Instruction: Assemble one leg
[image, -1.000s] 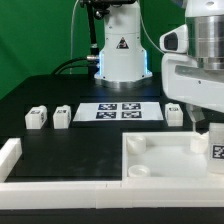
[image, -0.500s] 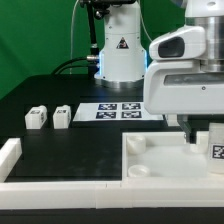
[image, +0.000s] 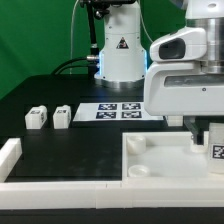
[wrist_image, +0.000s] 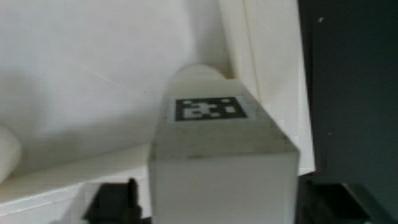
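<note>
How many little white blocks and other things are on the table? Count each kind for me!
Little white legs: 4, namely two side by side, one beside the marker board and one in the pincer
Big white tray piece: 1
Marker board: 1
White corner rail at the front: 1
Total: 7

Two small white legs (image: 37, 118) side by side on the black table (image: 70, 150), near the marker board (image: 122, 112). Large white tray (image: 160, 160) in front, robot arm (image: 185, 80) above it.
</note>
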